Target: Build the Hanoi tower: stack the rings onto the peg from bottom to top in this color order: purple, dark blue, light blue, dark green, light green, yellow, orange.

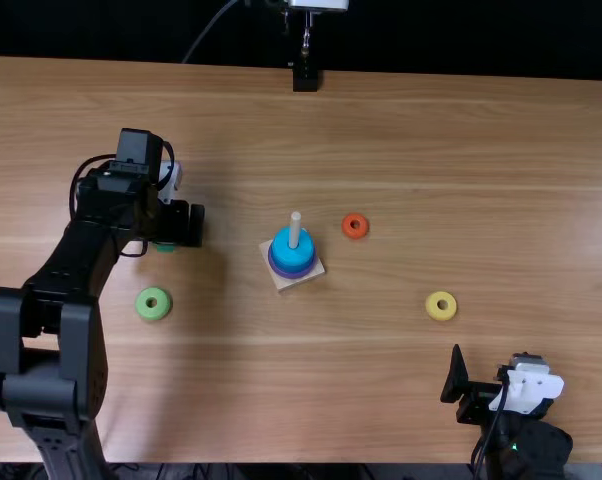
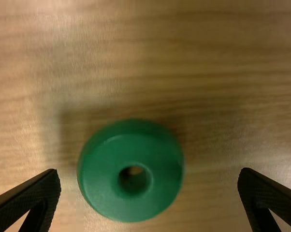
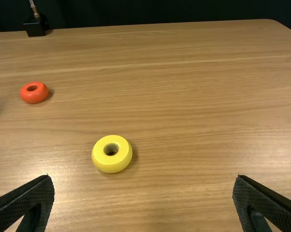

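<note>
In the top view my left gripper (image 1: 186, 225) is above the dark green ring (image 1: 165, 247), which is partly hidden under it. In the left wrist view the dark green ring (image 2: 131, 170) lies flat between the spread fingers of my open left gripper (image 2: 149, 195), untouched. The light blue ring (image 1: 292, 250) sits on the dark blue ring (image 1: 293, 274) around the peg (image 1: 295, 230). My right gripper (image 1: 456, 375) is open at the near right; in the right wrist view my right gripper (image 3: 143, 200) has the yellow ring (image 3: 112, 153) beyond its fingertips.
Loose on the table (image 1: 521, 180) lie the light green ring (image 1: 153, 304), nearer than the left gripper, the orange ring (image 1: 355, 226) right of the peg, and the yellow ring (image 1: 441, 306) beyond the right gripper. The peg's square base (image 1: 286, 284) stands mid-table.
</note>
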Robot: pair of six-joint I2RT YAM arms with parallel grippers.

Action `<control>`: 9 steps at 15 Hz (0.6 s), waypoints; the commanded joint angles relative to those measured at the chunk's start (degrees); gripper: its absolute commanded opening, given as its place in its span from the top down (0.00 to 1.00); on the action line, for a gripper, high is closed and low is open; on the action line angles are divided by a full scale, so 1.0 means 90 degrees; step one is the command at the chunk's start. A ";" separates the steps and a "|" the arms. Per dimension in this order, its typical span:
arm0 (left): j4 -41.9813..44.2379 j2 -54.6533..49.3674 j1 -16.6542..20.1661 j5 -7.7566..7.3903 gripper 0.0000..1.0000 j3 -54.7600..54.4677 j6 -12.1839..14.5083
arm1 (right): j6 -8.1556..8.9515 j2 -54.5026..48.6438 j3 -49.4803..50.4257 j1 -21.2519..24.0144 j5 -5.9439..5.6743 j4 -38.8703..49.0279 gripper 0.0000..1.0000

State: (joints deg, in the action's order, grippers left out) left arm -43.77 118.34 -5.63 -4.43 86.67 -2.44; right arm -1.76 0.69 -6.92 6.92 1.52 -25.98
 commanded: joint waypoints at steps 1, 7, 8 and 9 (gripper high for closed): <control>-0.0164 0.0220 -0.0029 0.0070 0.00 0.0282 0.0599 | 0.0008 -0.0076 0.0671 0.0042 0.0007 -0.0378 0.00; -0.0539 0.0396 -0.0029 0.0211 0.00 0.0418 0.1044 | 0.0008 -0.0076 0.0671 0.0042 0.0007 -0.0378 0.00; -0.0527 0.0464 -0.0029 0.0211 0.00 0.0438 0.1044 | 0.0008 -0.0076 0.0671 0.0042 0.0007 -0.0378 0.00; -0.0527 0.0474 -0.0029 0.0199 0.00 0.0506 0.1044 | 0.0008 -0.0076 0.0671 0.0052 0.0007 -0.0378 0.00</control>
State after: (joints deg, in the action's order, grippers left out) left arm -48.64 121.51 -5.63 -2.98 89.25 6.00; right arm -1.78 0.71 -6.92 6.92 1.50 -25.98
